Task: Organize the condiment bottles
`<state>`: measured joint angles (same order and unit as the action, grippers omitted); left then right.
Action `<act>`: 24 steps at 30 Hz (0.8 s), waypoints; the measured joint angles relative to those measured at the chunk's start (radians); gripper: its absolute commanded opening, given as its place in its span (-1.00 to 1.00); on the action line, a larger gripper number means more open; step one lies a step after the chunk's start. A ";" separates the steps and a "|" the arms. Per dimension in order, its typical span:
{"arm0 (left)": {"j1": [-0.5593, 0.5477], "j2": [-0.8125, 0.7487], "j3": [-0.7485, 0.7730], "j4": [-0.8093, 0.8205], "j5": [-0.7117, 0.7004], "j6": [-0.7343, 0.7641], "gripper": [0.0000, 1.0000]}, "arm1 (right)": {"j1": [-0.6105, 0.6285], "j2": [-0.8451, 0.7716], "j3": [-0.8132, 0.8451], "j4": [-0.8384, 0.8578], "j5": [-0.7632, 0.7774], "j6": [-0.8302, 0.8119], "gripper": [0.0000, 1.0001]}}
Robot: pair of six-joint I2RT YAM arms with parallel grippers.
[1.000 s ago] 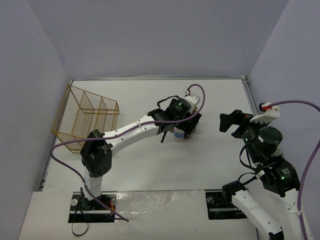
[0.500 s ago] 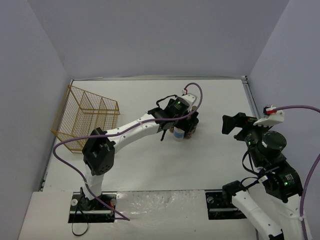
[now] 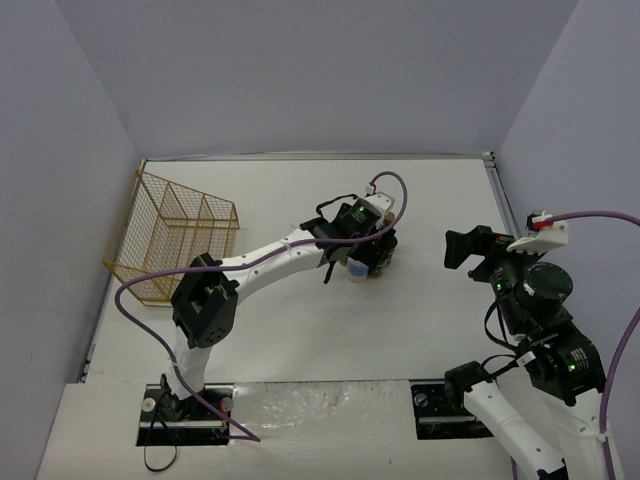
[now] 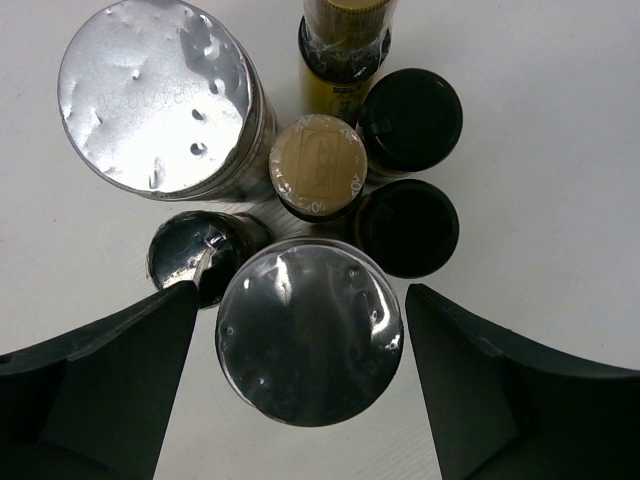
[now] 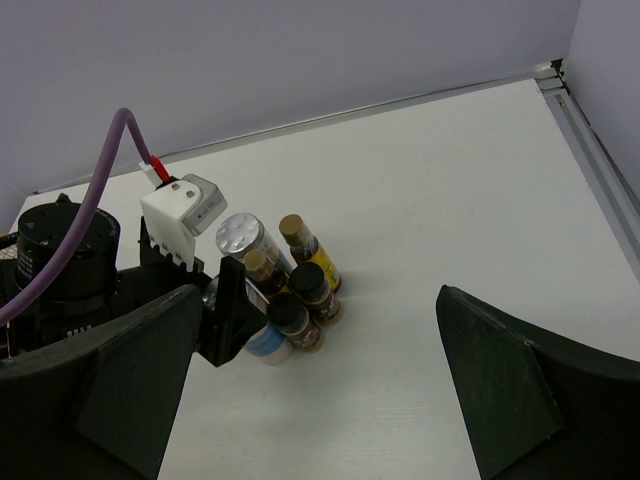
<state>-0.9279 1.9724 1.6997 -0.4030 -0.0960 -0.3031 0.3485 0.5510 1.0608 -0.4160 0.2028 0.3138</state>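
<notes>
Main risk: the condiment bottles [image 5: 296, 283] stand packed and touching at bench [image 3: 430, 200] centre. Left claw [image 3: 367, 252] is open, straddling the nearest silver-capped bottle [image 4: 310, 345]. Closing could clip the black-capped jar [image 4: 200, 255] beside the lower-left finger [image 4: 100, 390] and topple its neighbours. Left arm is stretched to frame centre, claw pointing down. Right claw [image 3: 468, 248] is open and empty at right, well apart.
</notes>
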 measured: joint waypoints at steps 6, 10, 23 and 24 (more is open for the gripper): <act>-0.002 0.000 0.000 -0.004 -0.001 -0.004 -0.01 | 0.000 -0.009 -0.006 -0.001 0.000 0.000 1.00; -0.007 -0.002 0.000 -0.012 -0.008 -0.006 -0.44 | 0.000 -0.021 -0.011 -0.001 0.000 0.001 1.00; -0.008 -0.154 0.010 -0.219 0.000 -0.051 -1.00 | 0.000 -0.031 -0.022 -0.001 -0.002 0.012 1.00; -0.008 -0.172 0.027 -0.254 -0.001 -0.054 -1.00 | 0.000 -0.030 -0.022 -0.001 -0.006 0.012 1.00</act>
<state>-0.9363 1.8007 1.7270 -0.6568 -0.0972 -0.3571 0.3485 0.5210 1.0393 -0.4168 0.1972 0.3256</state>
